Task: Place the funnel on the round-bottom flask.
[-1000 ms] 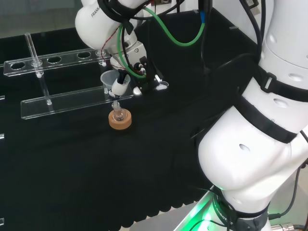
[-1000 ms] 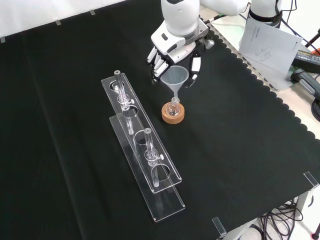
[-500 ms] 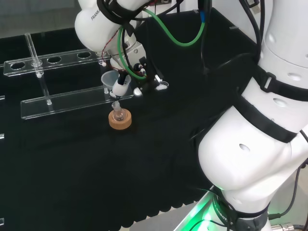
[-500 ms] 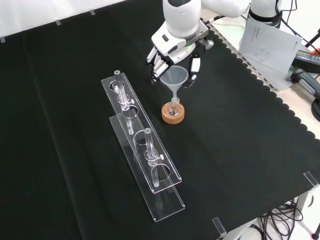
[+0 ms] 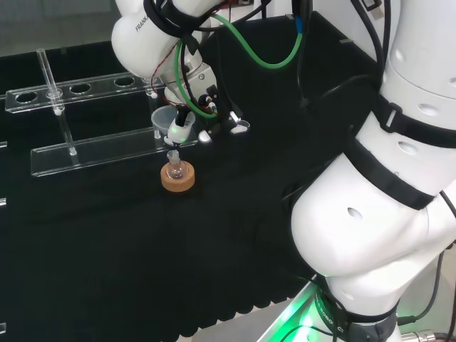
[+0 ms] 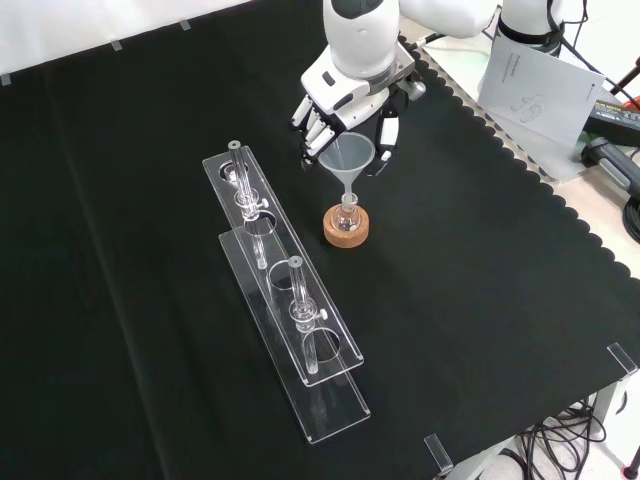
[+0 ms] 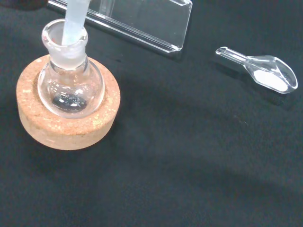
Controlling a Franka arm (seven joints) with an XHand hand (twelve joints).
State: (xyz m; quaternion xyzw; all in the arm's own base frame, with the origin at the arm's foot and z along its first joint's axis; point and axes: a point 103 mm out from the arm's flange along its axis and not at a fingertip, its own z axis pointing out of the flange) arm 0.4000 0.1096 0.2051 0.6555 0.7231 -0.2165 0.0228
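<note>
Funnel was seen held upright by the robot hand, whose fingers and thumb were curled around the cone's rim in the front view. Its stem was lowered into the neck of the flask, as the wrist view showed, with the cone well above the neck. The flask was seated in a cork ring on the black-clothed counter; a small dark patch was seen at its bottom in the wrist view, though what it was could not be told.

Near the ring, in the wrist view, a clear scoop holding a little white powder was laid on the cloth, apart from the flask. A clear rack was set to the left of the ring in the front view, with two clear upright posts joining its shelves. In the head view the robot hand was seen just above the ring, with the rack to its left and the arm's white links at the right.
</note>
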